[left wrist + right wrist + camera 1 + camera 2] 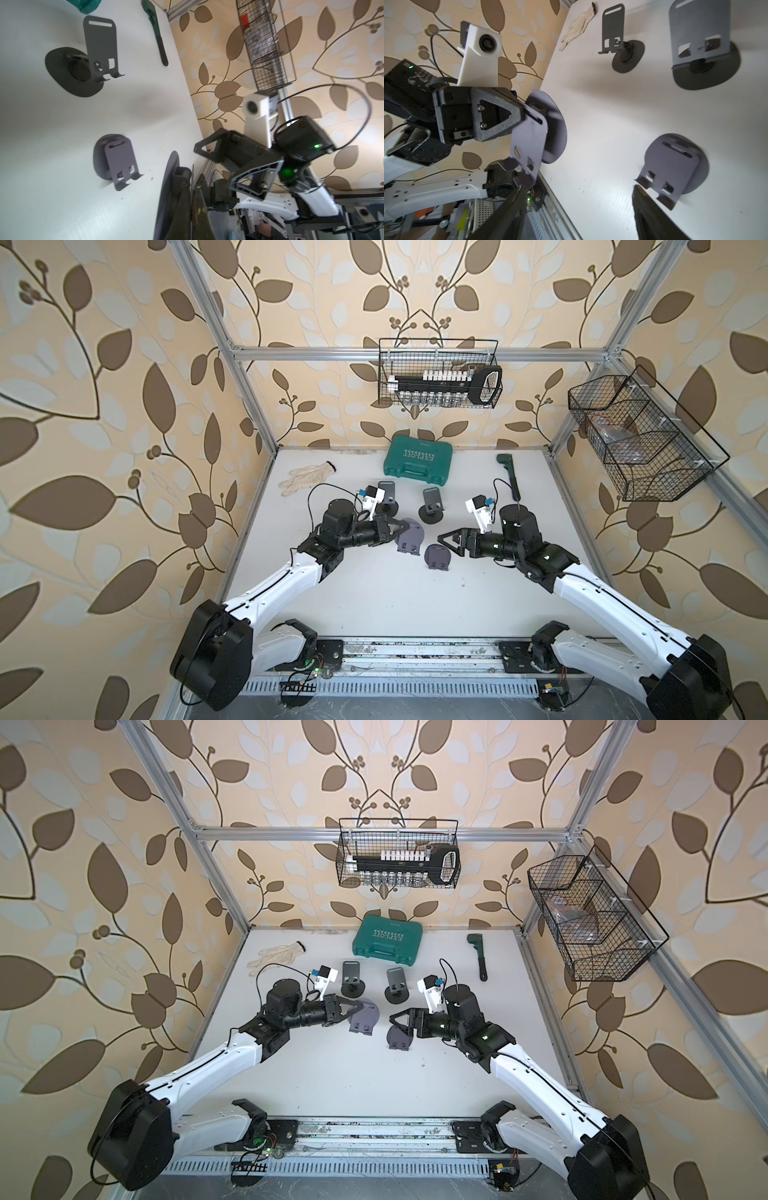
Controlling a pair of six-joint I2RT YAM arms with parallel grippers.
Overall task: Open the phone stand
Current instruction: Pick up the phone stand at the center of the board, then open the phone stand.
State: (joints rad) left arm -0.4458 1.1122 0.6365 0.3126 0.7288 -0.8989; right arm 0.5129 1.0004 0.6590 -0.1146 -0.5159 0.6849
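While the left gripper [404, 526] clamps a folded phone stand [413, 537], the right gripper [441, 539] gapes open.

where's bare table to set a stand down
Free: the near strip of table between the left arm and right arm; a patch between glove and green case. Crowded: the middle, four stands around the left gripper and right gripper.

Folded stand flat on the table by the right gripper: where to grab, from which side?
Take the hooked lip of its plate: it overhangs the round base and curls up, so a jaw can probably slide under. Come from the near, lip side, jaws above and below the plate. Elsewhere the stand lies flat.
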